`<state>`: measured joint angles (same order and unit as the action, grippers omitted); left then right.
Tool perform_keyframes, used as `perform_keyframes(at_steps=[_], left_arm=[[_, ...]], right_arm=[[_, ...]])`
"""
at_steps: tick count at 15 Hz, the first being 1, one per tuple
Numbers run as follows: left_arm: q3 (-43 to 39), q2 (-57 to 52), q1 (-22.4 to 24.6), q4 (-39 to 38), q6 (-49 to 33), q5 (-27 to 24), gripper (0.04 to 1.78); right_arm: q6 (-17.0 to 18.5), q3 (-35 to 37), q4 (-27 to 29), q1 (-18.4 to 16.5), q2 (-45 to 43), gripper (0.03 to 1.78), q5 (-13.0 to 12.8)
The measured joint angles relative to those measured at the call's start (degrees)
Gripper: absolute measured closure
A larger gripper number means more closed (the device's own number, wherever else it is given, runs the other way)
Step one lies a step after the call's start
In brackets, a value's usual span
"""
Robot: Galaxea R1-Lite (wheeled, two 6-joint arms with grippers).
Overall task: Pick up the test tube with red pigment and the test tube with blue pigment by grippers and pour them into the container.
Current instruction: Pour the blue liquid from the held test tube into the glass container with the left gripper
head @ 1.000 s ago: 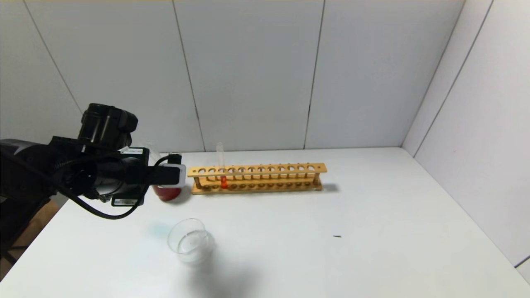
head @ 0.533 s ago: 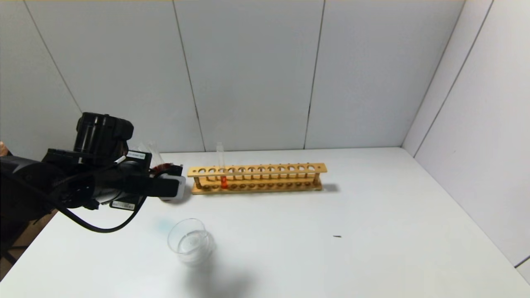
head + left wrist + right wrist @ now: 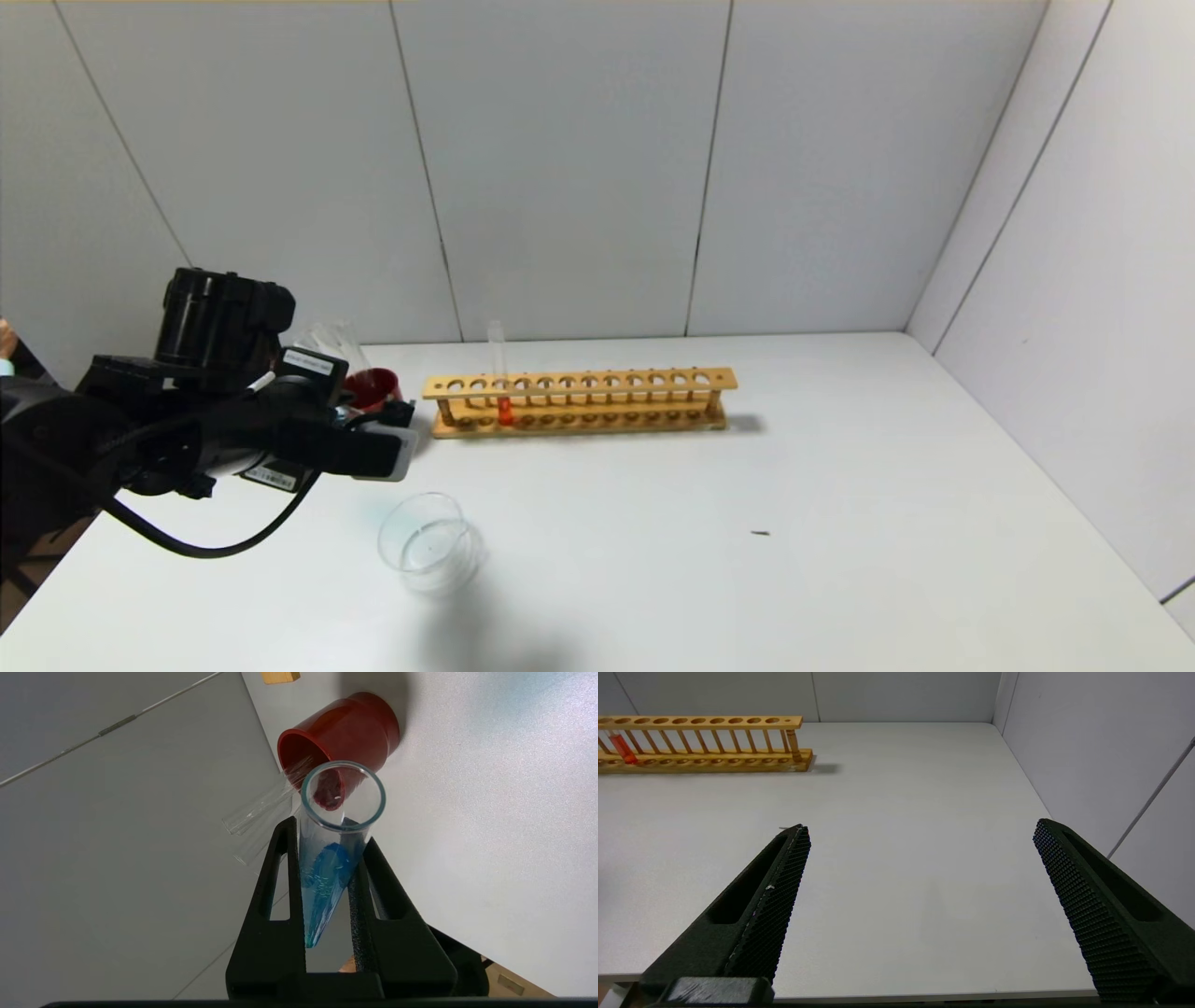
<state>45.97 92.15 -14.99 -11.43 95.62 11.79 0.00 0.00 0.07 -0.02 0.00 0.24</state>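
The blue tube [image 3: 334, 849] lies pinched between the fingers of the left gripper [image 3: 327, 858], its long axis running along the fingers, open mouth pointing away from the wrist and rounded end back between the fingers. Teal liquid lies spread along the lower part of its inside. In the head view the left gripper [image 3: 387, 446] hangs at the table's [image 3: 747, 523] left side, reaching roughly level toward the right, just behind and left of the glass dish [image 3: 427, 543]; the tube itself cannot be made out there. Past the tube's mouth stands a red cup [image 3: 338, 735] with colourless tubes [image 3: 261, 812] leaning out of it.

The red tube [image 3: 499, 373] stands upright in the wooden rack [image 3: 579, 401], near its left end, orange-red liquid at the bottom.

White stickers on the left wrist carry print too small to read.

The right gripper [image 3: 920, 877] hovers over the table's near right part, jaws spread wide, holding nothing.
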Motion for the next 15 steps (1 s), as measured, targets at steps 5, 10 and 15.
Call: perform_keyframes(at_steps=[5,10,15], left_arm=[[-1.18,-0.50,-2.91,0.00,0.24,0.24,1.50],[-2.47,-0.48,-3.46,-0.06,3.24,0.33,1.50],[-4.05,-0.28,-3.47,-2.15,5.10,0.24,1.50]], right_arm=[[0.00,0.00,0.00,0.00,0.00,0.06,-0.02],[0.00,0.00,0.00,-0.02,0.00,0.06,0.00],[0.00,0.00,-0.02,0.00,0.00,0.06,0.00]])
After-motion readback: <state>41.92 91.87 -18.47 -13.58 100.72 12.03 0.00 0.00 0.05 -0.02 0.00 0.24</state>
